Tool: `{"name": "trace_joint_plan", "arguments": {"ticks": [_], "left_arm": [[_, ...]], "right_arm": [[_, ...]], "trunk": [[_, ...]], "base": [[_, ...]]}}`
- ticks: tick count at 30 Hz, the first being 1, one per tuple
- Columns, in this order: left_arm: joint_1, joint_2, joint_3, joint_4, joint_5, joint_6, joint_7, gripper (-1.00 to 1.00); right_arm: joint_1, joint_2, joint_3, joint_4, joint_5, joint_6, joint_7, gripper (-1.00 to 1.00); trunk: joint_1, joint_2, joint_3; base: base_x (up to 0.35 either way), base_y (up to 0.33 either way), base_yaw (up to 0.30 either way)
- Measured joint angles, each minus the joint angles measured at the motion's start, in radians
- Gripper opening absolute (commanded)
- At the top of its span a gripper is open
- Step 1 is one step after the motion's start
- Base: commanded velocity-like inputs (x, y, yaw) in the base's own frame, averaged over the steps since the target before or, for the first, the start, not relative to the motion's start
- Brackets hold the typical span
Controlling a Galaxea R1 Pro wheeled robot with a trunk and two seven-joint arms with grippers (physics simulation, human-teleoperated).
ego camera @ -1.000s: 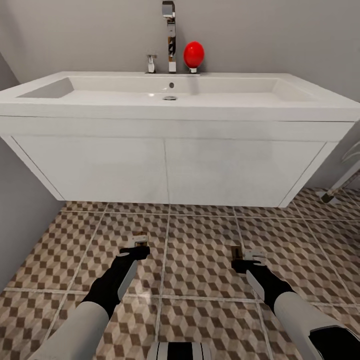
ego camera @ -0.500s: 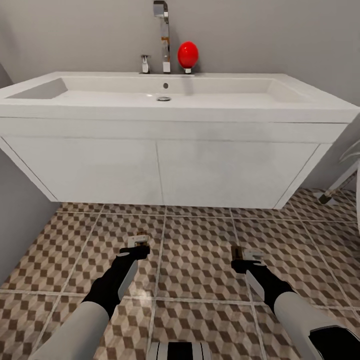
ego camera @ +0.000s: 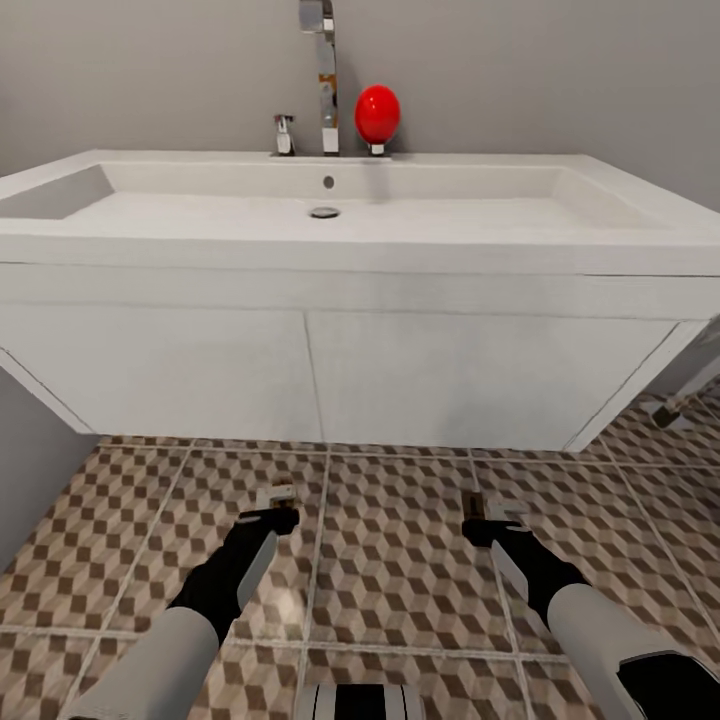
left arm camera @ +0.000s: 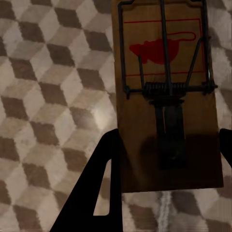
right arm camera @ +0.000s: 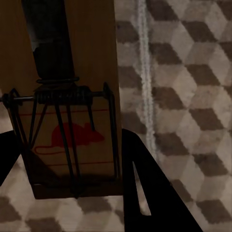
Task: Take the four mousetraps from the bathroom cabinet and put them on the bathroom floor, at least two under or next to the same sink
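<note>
- The left gripper [ego camera: 277, 513] was closed on a mousetrap [ego camera: 277, 494], held well above the floor [ego camera: 400, 560] in front of the sink [ego camera: 330, 240].
- In the left wrist view, this trap [left arm camera: 166, 96] sat between the two dark fingers [left arm camera: 94, 193], with the tiles below it. It had a brown wood base, a wire spring and a red mouse picture.
- The right gripper [ego camera: 490, 522] was closed on a second trap [ego camera: 472, 500], also well above the floor, near the sink's right half.
- In the right wrist view, that trap [right arm camera: 72, 96] lay between the black fingers [right arm camera: 150, 193], beside a pale grout line.
- A chrome tap [ego camera: 326, 80] stood at the back edge of the sink, with a red ball [ego camera: 377, 113] just beside it.
</note>
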Motion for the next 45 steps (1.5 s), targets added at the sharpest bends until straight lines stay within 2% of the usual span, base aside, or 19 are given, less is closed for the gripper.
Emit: {"name": "trace_joint_plan", "arguments": {"ticks": [4, 10, 18, 22, 25, 35, 45], "left_arm": [[0.001, 0.001, 0.003, 0.106, -0.007, -0.002, 0.013, -1.00], [0.001, 0.012, 0.004, 0.150, -0.008, -0.003, 0.016, -1.00], [0.000, 0.011, 0.004, 0.126, -0.012, -0.019, 0.016, -1.00], [0.000, 0.002, -0.001, 0.090, -0.011, -0.019, 0.017, -1.00], [0.000, -0.011, -0.019, 0.065, -0.011, -0.019, 0.018, -1.00], [0.000, -0.018, -0.027, 0.052, -0.009, -0.021, 0.016, -1.00], [0.000, -0.017, -0.029, 0.049, -0.009, -0.019, 0.014, -1.00]], "right_arm": [[0.000, 0.000, 0.000, 0.001, -0.001, 0.001, 0.000, -1.00], [0.000, 0.004, 0.000, 0.010, -0.001, 0.001, -0.033, -1.00], [0.000, 0.003, 0.000, 0.014, 0.000, 0.000, -0.051, -1.00], [0.000, 0.002, 0.000, 0.015, 0.001, 0.000, -0.051, -1.00], [0.000, 0.001, 0.000, 0.015, 0.001, 0.000, -0.051, -1.00], [0.000, 0.000, 0.000, 0.015, 0.000, 0.000, -0.051, -1.00], [0.000, 0.000, 0.000, 0.012, 0.000, 0.000, -0.051, -1.00]], "trunk": [[0.000, 0.000, 0.000], [0.000, 0.000, 0.000], [0.000, 0.000, 0.000], [0.000, 0.000, 0.000], [0.000, 0.000, 0.000], [0.000, 0.000, 0.000], [0.005, -0.002, -0.039]], "base": [[0.032, 0.000, 0.000], [0.004, 0.000, 0.000], [0.000, 0.000, 0.000], [0.000, 0.000, 0.000], [0.000, 0.000, 0.000], [0.000, 0.000, 0.000], [0.000, 0.000, 0.000]]}}
